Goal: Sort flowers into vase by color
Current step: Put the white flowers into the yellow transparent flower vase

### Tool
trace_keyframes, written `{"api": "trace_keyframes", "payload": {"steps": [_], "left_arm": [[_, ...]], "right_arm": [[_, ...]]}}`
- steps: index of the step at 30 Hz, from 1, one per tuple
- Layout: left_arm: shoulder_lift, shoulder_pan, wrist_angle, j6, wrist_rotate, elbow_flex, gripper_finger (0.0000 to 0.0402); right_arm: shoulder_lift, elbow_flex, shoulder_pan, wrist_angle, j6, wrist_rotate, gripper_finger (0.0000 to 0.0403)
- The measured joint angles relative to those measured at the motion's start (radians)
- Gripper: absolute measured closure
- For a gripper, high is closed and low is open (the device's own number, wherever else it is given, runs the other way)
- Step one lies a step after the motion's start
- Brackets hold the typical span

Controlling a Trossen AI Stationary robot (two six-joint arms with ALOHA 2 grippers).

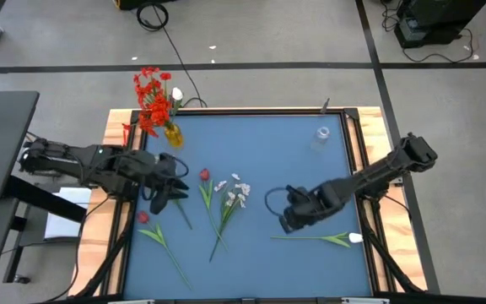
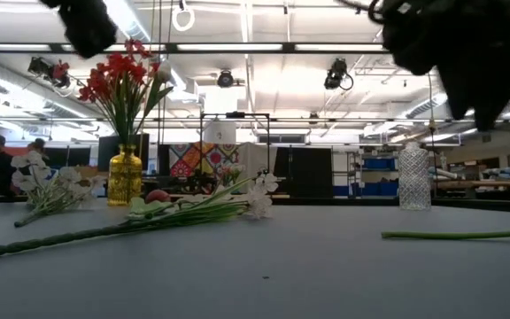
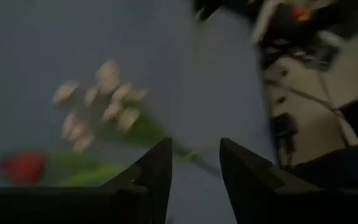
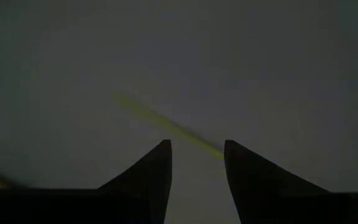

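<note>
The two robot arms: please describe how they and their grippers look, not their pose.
Both arms are dark, almost black, built of jointed segments. The left arm shows a small green light and loose black cable loops near its gripper. The right arm has a black cable loop beside its gripper. In the wrist views, each gripper's fingers are dark, flat and tapered.

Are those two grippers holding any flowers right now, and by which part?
No. The left gripper and the right gripper both stand open, each above a green stem.
</note>
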Motion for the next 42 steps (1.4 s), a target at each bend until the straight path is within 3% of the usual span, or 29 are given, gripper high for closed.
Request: {"api": "trace_keyframes", "payload": {"steps": [5, 12, 17, 20, 31, 42], "left_arm": [[0.032, -0.058, 0.152, 0.127, -0.005, 0.000, 0.0262], [0.113, -0.088, 0.184, 0.155, -0.008, -0.001, 0.0256], [0.170, -0.106, 0.189, 0.148, -0.008, -0.001, 0.0245], [0.203, -0.109, 0.189, 0.140, -0.009, -0.001, 0.0243], [0.245, -0.089, 0.192, 0.165, -0.106, -0.002, 0.0243], [0.244, -0.049, 0.191, 0.165, -0.114, -0.002, 0.0243]], "right_arm": [[0.000, 0.000, 0.128, -0.050, -0.269, 0.025, 0.0247], [0.016, -0.027, 0.258, -0.201, -0.532, 0.044, 0.0247], [0.016, -0.115, 0.288, -0.093, -0.635, -0.001, 0.0245], [0.016, -0.172, 0.291, 0.008, -0.638, -0.036, 0.0245], [0.015, -0.336, 0.287, 0.120, -0.569, -0.059, 0.0253], [0.011, -0.368, 0.195, 0.262, -0.217, -0.184, 0.0371]]}}
